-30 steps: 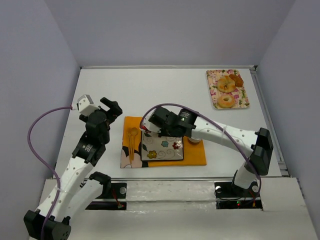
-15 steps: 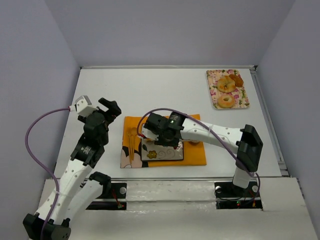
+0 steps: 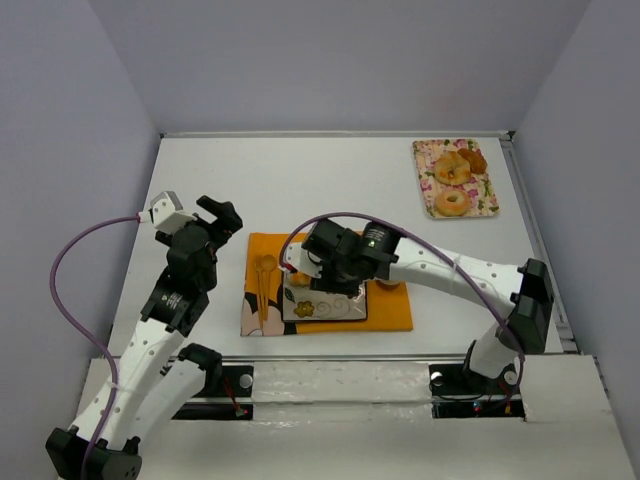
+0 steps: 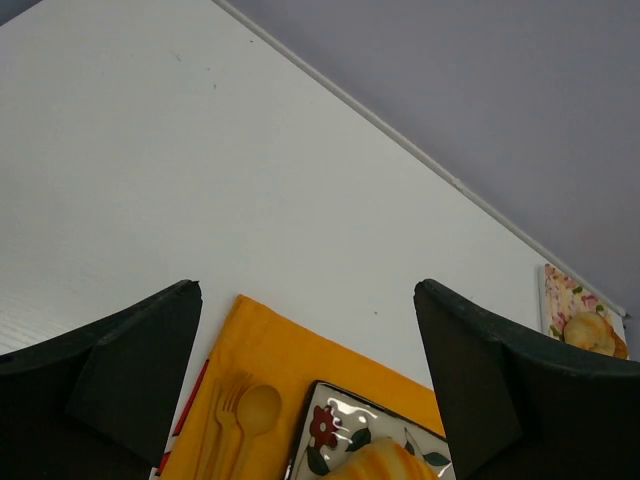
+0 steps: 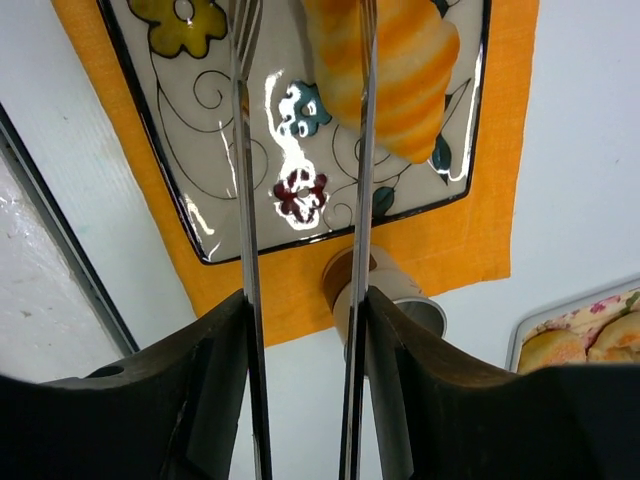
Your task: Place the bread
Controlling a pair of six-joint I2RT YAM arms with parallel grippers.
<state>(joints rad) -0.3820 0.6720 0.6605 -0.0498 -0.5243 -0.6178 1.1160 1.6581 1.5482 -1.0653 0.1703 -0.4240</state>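
The bread (image 5: 392,62), a golden roll with browner ridges, lies on the square flowered plate (image 5: 250,150) near its back left corner. It also shows in the top view (image 3: 299,281) and at the bottom of the left wrist view (image 4: 385,462). My right gripper (image 5: 305,310) is half open around metal tongs (image 5: 245,200) and hovers over the plate (image 3: 325,308). The tong arms stand apart; one crosses the bread's edge, the other is clear of it. My left gripper (image 4: 305,300) is open and empty, left of the plate (image 4: 335,420), also in the top view (image 3: 222,215).
The plate sits on an orange cloth (image 3: 392,312) with a wooden fork and spoon (image 3: 263,280) at its left. A cup (image 5: 385,300) stands at the plate's right. A flowered tray (image 3: 487,200) with donuts and a bun is at the far right.
My right gripper dipped left and down over the plate, then drew back a little to the right. The bread now lies on the plate. The left arm barely moved.
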